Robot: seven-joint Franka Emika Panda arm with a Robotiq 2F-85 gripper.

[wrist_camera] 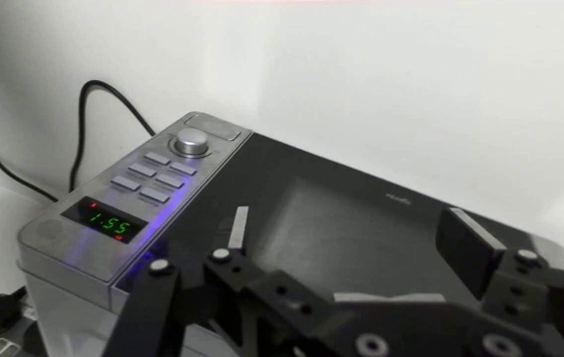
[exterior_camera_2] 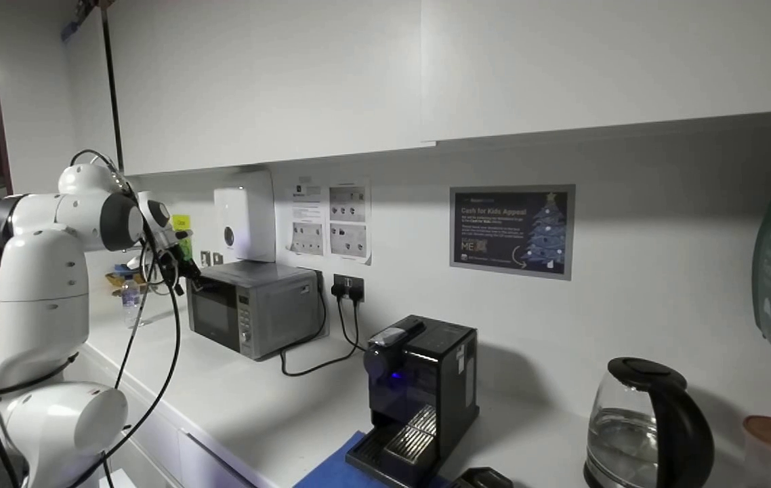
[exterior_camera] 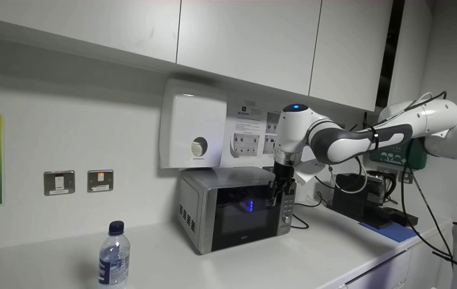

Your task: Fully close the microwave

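Observation:
The microwave is a silver-grey box on the white counter, seen in both exterior views [exterior_camera: 232,224] [exterior_camera_2: 284,308]. Its dark glass door [wrist_camera: 311,163] looks flush with the control panel [wrist_camera: 148,173] in the wrist view, with only a thin seam between them. The green display [wrist_camera: 106,218] reads 1:55. My gripper [wrist_camera: 354,233] is open and empty, its two fingers wide apart in front of the door. In both exterior views the gripper [exterior_camera: 278,194] [exterior_camera_2: 185,274] points down at the door's upper part, near the control panel. I cannot tell whether it touches the door.
A water bottle [exterior_camera: 114,261] stands on the counter [exterior_camera: 164,261]. A white box with a round dial [exterior_camera: 194,124] hangs above the microwave, below the cupboards [exterior_camera: 248,40]. A coffee machine [exterior_camera_2: 419,386], a kettle [exterior_camera_2: 636,434] and black cables [exterior_camera_2: 318,369] are on the panel side.

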